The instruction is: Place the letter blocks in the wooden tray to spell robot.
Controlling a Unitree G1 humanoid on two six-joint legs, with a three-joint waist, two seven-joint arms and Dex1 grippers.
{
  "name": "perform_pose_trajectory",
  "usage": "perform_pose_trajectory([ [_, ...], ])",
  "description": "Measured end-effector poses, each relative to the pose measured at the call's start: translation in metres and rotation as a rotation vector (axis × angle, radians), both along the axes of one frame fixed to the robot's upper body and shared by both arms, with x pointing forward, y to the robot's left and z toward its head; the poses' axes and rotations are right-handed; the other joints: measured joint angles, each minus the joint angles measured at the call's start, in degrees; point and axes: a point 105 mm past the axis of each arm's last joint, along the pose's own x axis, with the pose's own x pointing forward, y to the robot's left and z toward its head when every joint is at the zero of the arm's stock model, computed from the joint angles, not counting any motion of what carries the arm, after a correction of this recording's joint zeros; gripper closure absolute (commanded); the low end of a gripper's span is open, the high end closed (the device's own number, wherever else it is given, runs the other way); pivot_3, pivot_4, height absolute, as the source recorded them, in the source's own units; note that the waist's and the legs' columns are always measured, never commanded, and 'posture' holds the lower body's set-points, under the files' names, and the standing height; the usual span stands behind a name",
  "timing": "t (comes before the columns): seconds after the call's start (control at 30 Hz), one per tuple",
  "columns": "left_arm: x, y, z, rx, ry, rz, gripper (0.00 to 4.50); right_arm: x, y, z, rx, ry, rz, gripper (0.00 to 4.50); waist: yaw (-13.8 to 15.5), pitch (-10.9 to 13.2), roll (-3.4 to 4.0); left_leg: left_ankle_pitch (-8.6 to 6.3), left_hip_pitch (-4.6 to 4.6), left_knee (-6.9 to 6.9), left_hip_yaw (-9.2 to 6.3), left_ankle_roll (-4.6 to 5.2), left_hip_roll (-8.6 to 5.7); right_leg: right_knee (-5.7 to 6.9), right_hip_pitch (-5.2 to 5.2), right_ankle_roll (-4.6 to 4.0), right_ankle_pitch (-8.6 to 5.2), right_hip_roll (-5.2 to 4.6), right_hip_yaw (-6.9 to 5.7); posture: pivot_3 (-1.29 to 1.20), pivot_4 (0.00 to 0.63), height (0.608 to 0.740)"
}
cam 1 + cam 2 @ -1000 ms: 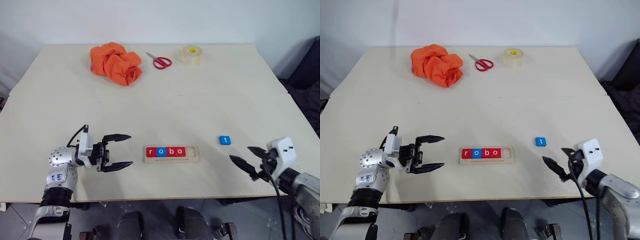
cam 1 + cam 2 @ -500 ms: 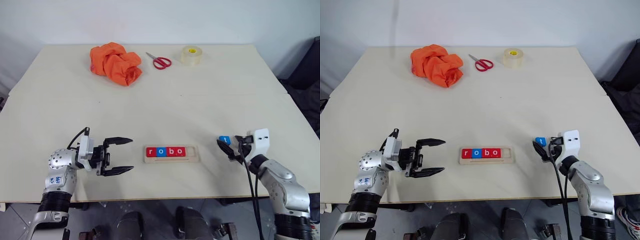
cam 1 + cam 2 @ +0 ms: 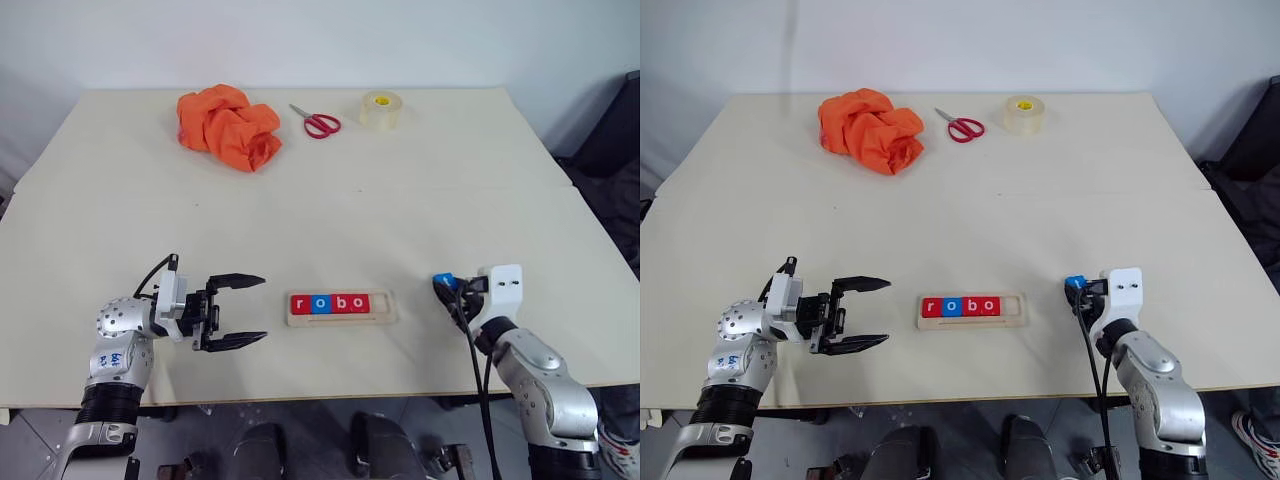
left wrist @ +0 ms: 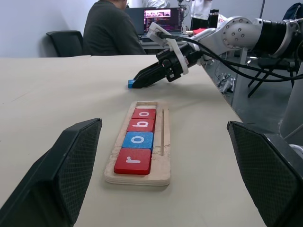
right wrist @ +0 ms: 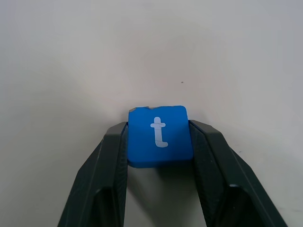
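Right gripper (image 5: 158, 156) clamps the blue t block (image 5: 160, 135) by its side edges — flat on the table (image 3: 330, 210), letter up for the wooden tray (image 3: 343, 307), whose end slot past r-o-b-o is free. Left gripper (image 3: 240, 311) idles, spread wide.

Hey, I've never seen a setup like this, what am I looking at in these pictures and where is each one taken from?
This is a humanoid robot with two arms, each ending in a two-fingered black gripper. Two pictures look down from its head over a pale table; the other two come from cameras on its wrists.

In front of it, a wooden tray holds four letter blocks spelling "robo", with one slot free. At the far edge lie an orange cloth, red scissors and a tape roll.

The right gripper has its fingers closed on the sides of the blue t block, which looks to be still on the table. The left gripper is open, holding nothing. A seated person shows in the background.
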Motion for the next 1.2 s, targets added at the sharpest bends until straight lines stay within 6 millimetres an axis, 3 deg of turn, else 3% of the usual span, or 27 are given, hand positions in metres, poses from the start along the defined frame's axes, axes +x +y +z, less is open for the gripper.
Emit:
perform_pose_trajectory([
  [0.1,0.001,0.000,0.000,-0.001,0.004,0.001,0.00,-0.009,0.011,0.008,-0.008,-0.014,0.003,3.03,0.03,0.00,0.00,0.00,-0.01,-0.01,-0.01,-0.01,0.01,-0.01,-0.01,-0.01,-0.01,0.02,0.00,0.00,0.150,0.740],
  [0.27,0.001,0.001,-0.001,-0.001,0.010,0.003,0.00,-0.026,0.028,0.004,0.007,0.015,-0.031,3.03,0.10,0.00,0.00,-0.01,-0.01,-0.01,-0.01,-0.01,0.01,-0.03,0.00,-0.02,-0.01,0.02,0.01,0.00,0.150,0.740],
  [0.5,0.004,0.000,0.001,-0.002,0.008,0.000,0.00,-0.028,0.020,0.000,-0.035,0.043,-0.111,3.03,0.30,0.00,0.00,-0.01,-0.02,-0.03,-0.03,-0.01,0.01,-0.05,-0.01,-0.04,-0.02,0.04,0.01,0.00,0.150,0.740],
  [0.8,0.004,-0.001,0.003,-0.001,0.003,-0.003,0.00,-0.032,0.016,0.004,-0.072,0.035,-0.104,0.03,0.35,0.00,0.00,-0.01,-0.02,-0.04,-0.03,-0.01,0.02,-0.08,0.00,-0.04,-0.02,0.07,0.02,0.00,0.150,0.740],
  [1.0,0.002,0.000,-0.001,0.000,0.015,-0.001,0.00,-0.030,0.013,0.029,-0.366,-0.045,0.208,0.03,0.34,0.01,0.00,-0.04,-0.02,-0.04,-0.02,0.01,0.05,-0.16,0.01,-0.03,-0.02,0.13,0.05,0.00,0.150,0.740],
  [1.2,0.002,0.000,-0.001,0.002,0.010,-0.001,0.00,-0.016,0.003,0.036,-0.508,0.019,0.535,0.03,0.46,0.02,0.00,-0.04,-0.01,-0.03,0.00,0.00,0.11,-0.17,0.02,-0.03,-0.02,0.20,0.04,0.00,0.150,0.740],
])
